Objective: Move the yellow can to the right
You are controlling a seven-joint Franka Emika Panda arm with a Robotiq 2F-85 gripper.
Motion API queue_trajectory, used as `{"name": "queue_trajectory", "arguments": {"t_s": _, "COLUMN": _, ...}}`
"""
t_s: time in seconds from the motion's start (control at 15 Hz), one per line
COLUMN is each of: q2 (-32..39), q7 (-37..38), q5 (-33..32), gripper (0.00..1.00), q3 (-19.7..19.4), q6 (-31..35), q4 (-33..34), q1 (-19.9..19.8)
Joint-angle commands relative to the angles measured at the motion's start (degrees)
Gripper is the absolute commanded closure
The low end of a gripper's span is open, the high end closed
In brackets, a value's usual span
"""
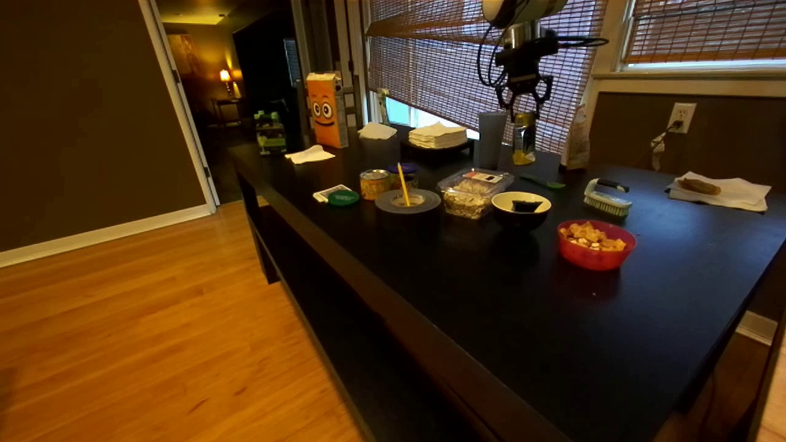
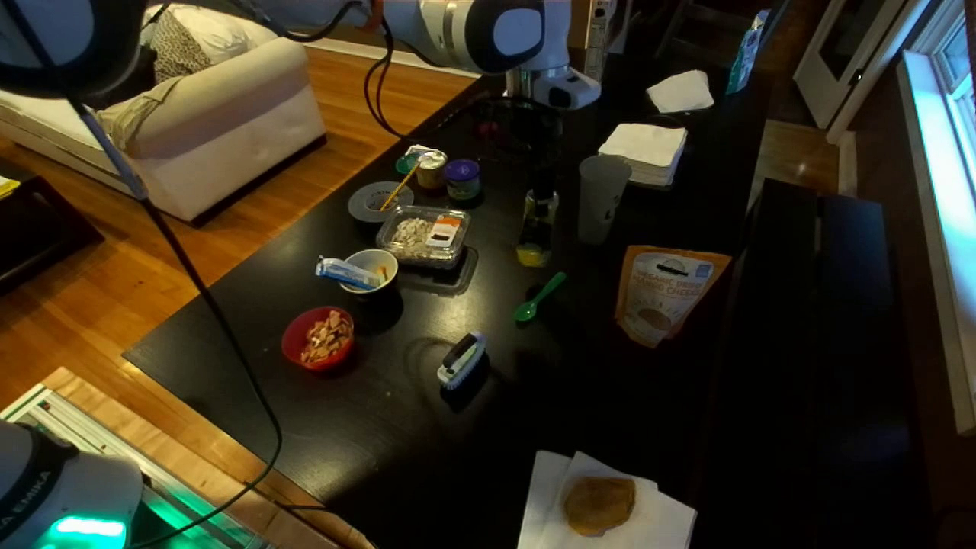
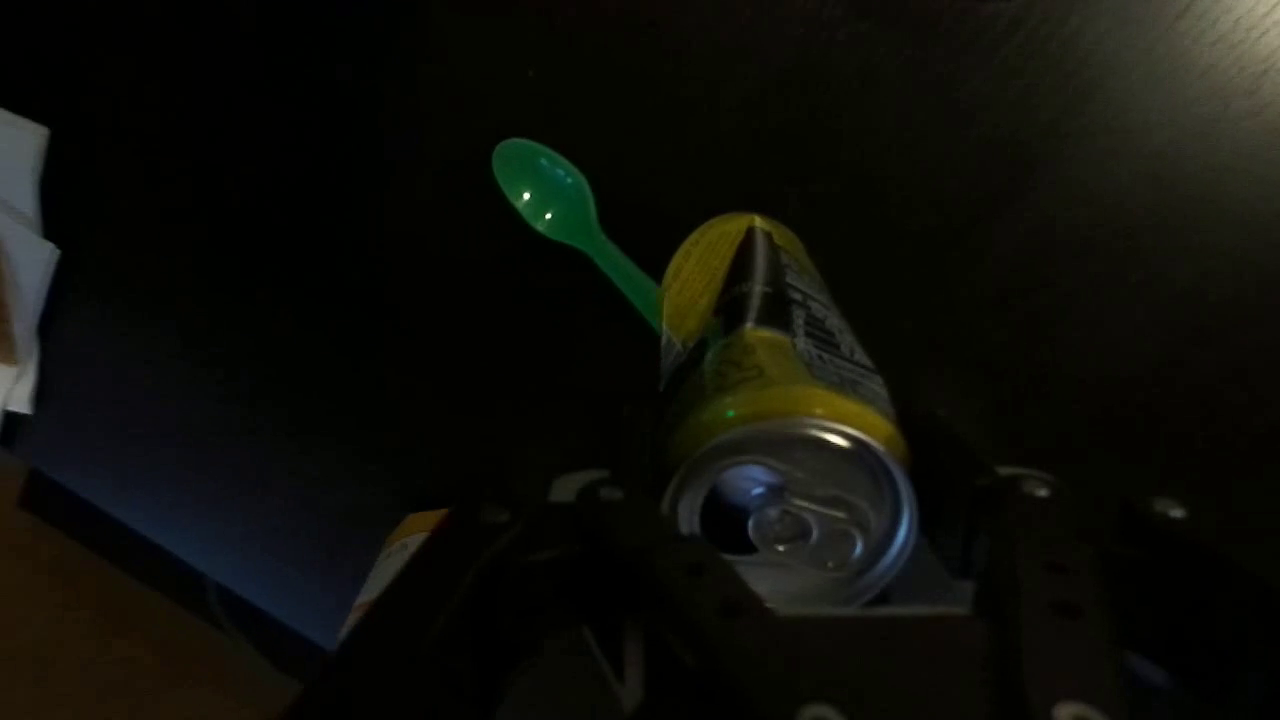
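You have the black table [image 2: 381,427] below your gripper [image 1: 525,114], which points down. In an exterior view, the gray cup [image 2: 602,200] stands upright; near it, at eight o'clock, is your yellow can [image 2: 538,232], its top end held by the gripper. In the wrist view, the green spoon [image 3: 545,195] lies toward the can's ten o'clock.

Premises: a home. In an exterior view, a sofa [image 2: 255,107] with cushions [image 2: 179,46] stands on wood flooring [image 2: 343,133], apart from the counter [image 2: 412,446]. Beyond the counter, a lit lamp [image 1: 225,76] shows in an adjoining room [image 1: 202,52]. Woven blinds [image 1: 424,67] hang behind it. Paper napkins [image 1: 309,155] and a red bowl of food [image 1: 589,258] lie on it.
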Motion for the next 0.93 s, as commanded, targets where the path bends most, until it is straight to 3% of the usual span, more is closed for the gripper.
{"name": "queue_trajectory", "arguments": {"t_s": 0.0, "q2": -2.1, "q7": 3.8, "q5": 1.9, "gripper": 0.62, "q3": -1.3, "q6": 0.7, "q4": -3.2, "q1": -2.0}}
{"name": "queue_trajectory", "arguments": {"t_s": 0.4, "q2": -4.3, "q7": 9.0, "q5": 6.6, "gripper": 0.62, "q3": -1.6, "q6": 3.9, "q4": -10.5, "q1": -6.1}}
{"name": "queue_trajectory", "arguments": {"t_s": 0.87, "q2": -8.5, "q7": 20.2, "q5": 7.7, "gripper": 0.62, "q3": -6.4, "q6": 18.9, "q4": -24.1, "q1": -5.3}}
